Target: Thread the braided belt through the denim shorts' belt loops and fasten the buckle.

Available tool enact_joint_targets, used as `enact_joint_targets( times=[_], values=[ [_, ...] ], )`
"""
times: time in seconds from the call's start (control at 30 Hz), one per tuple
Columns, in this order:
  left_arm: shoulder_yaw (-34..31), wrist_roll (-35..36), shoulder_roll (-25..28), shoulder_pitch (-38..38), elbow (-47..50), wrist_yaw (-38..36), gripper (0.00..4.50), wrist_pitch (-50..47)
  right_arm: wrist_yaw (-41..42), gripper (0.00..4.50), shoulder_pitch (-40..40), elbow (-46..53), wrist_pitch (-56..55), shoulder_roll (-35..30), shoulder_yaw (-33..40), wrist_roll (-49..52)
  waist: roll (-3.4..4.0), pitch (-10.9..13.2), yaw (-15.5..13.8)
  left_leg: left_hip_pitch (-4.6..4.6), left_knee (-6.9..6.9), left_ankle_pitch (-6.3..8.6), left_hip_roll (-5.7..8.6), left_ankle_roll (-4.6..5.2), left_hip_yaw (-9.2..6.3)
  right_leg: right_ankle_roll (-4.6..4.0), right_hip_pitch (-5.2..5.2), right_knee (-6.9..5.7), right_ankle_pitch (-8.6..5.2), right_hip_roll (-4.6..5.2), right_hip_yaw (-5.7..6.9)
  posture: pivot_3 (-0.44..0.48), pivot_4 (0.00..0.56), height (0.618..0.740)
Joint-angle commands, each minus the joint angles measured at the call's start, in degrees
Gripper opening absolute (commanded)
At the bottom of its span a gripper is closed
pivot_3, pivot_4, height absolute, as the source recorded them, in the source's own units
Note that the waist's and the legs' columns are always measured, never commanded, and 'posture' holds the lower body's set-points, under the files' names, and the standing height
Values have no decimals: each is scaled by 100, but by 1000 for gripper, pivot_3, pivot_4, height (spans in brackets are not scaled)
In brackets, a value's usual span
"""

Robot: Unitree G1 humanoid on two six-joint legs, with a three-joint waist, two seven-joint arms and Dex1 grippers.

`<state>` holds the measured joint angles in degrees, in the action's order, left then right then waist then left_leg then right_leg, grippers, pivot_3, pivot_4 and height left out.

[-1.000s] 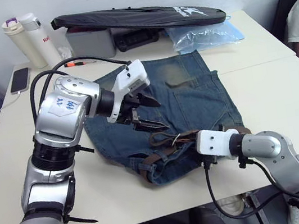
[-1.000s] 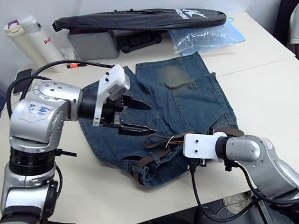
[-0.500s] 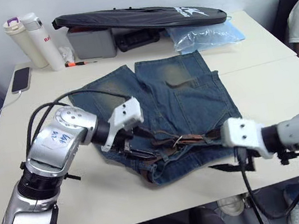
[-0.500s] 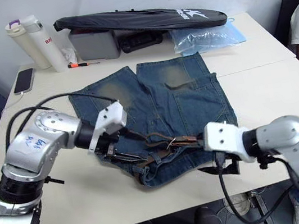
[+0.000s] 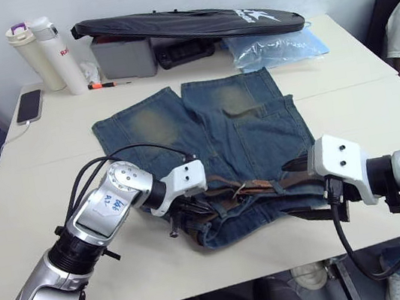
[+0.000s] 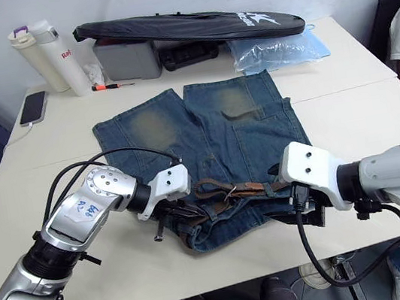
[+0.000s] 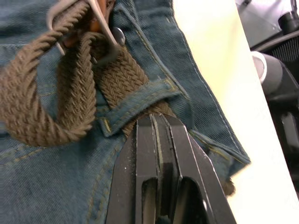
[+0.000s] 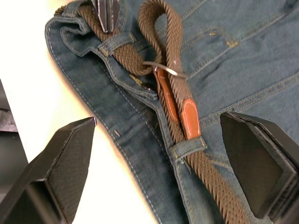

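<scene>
**Belt at waistband, both grippers alongside**

I log the denim shorts [image 5: 234, 125] flat at frame centre on the table [image 5: 360, 102]. Braided belt [image 8: 174, 44] runs through belt loops [image 8: 188, 145] along the waistband, lower centre; buckle [image 8: 164, 70] mid-waist. My left gripper [image 7: 156, 123], jaws together, tips touching the belt at a loop. My right gripper [image 8: 159, 135], jaws wide apart, hovers over the strap.

Cream table [image 5: 375, 103] — denim shorts [image 5: 241, 120]; phone [image 5: 27, 106]; black bag [image 5: 187, 22]; bottles [image 5: 44, 54]

Braided belt [image 8: 140, 60] along denim shorts [image 5: 257, 126] waistband, seemingly.
</scene>
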<state>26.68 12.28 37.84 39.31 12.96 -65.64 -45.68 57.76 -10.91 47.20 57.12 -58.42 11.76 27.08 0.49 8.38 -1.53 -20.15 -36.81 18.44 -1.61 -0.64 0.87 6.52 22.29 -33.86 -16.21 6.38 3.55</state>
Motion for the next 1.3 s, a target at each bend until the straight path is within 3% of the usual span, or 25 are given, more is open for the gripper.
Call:
enact_joint_targets(
  times=[0.03, 0.33, 0.67, 0.77, 0.87, 1.07, 1.3],
  values=[
    [-35, 65, -139, 159, 23, 9, 40, -17, -89, 4500, 124, 255, -45, -189, 228, 130, 0, 0, -1, 0, 0, 1, 0, 1, 0, 0, 0, 0, 0, 0, 0, 0, 150, 740],
    [-394, 455, -351, 604, -118, 109, 40, -688, -243, 4500, 295, 185, -193, -370, 314, 242, 0, 0, 3, 0, -4, 2, 0, 4, -1, 0, -1, 0, 0, -1, 0, 0, 150, 740],
    [421, 9, -457, 518, -32, 345, 40, -605, -420, 4500, 171, 89, -319, -485, 176, 315, 0, 0, 3, 0, -5, 3, 0, 5, -1, 0, -3, 2, 0, -1, -1, 0, 150, 740],
    [641, -151, -323, 451, 65, 381, 40, -550, -467, 4500, 132, 79, -320, -522, 147, 325, 0, 0, 4, 0, -4, 3, 0, 5, -1, 0, -2, 4, 0, -1, -1, 0, 150, 740],
    [1189, -838, 99, 367, 18, 362, 40, 160, -479, 4500, 4, 17, -430, -545, 30, 273, 2, -1, 11, 1, -3, 3, -1, 5, -1, 0, -2, 10, 0, -1, -1, 0, 150, 740],
    [1143, -1043, 157, 293, -218, 335, 40, 443, -610, 4500, -655, -731, -1275, -506, -1083, -565, 4, -5, 20, 4, -4, 4, -1, 7, -1, -6, -1, 17, -3, -3, -3, 0, 150, 740],
    [873, -811, -99, 260, -67, 375, 40, 49, -772, 4500, -1178, -1536, -2122, 68, -2336, -1520, 12, -11, 17, 3, -8, 4, -2, 9, -1, -7, 5, -1, -4, -6, -5, 0, 150, 740]
  ],
)
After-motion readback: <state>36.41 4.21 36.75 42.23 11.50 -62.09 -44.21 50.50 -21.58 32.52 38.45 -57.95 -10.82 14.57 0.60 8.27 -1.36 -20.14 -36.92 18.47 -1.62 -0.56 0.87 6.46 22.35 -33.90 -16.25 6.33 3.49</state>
